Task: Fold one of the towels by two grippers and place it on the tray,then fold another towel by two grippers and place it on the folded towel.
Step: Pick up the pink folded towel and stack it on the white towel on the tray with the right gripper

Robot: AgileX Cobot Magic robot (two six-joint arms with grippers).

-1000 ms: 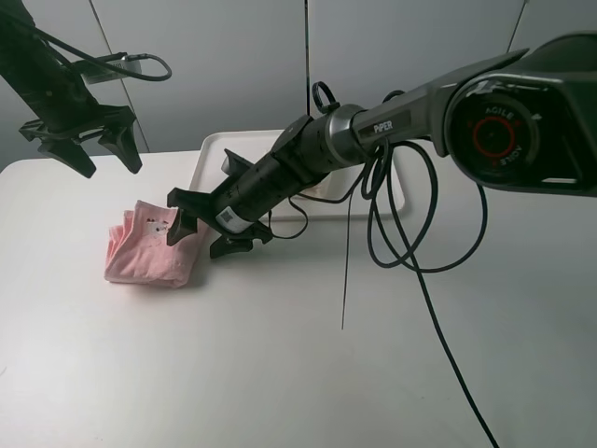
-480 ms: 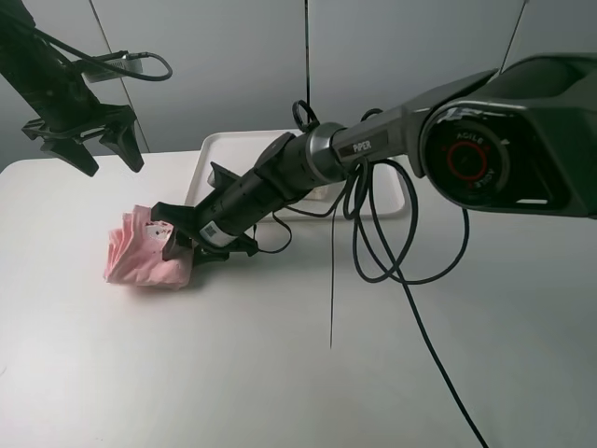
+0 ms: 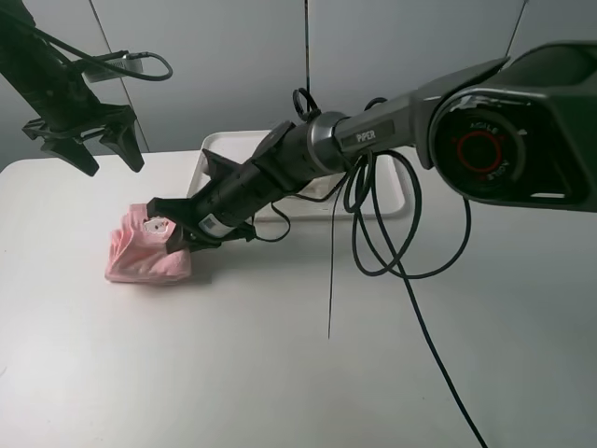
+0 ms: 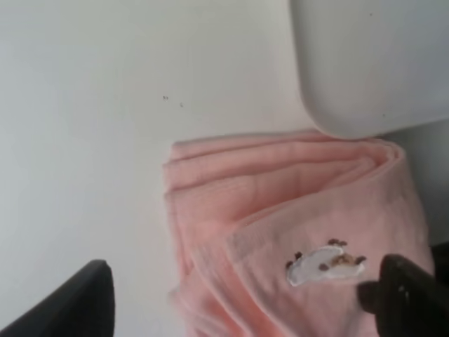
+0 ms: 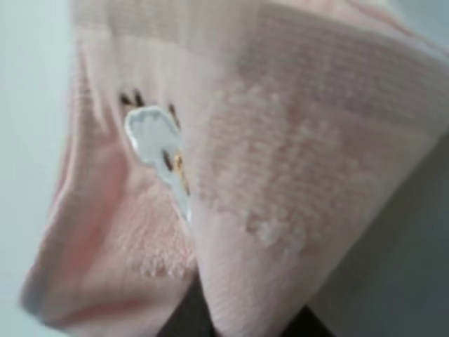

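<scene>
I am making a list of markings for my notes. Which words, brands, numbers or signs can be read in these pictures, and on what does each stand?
"PiPER": on the right arm's grey forearm.
"AGILE", partly legible: around the red ring on the arm's large joint.
Small white label near the right hand: too small to read.
Pink towel: a picture patch, no text.

One pink towel (image 3: 140,247), folded up. One white tray (image 3: 229,145). One white table (image 3: 280,355). Two black robot arms, each with one claw: left claw (image 3: 89,145), right claw (image 3: 173,231). One white patch (image 4: 324,261) on the towel.
</scene>
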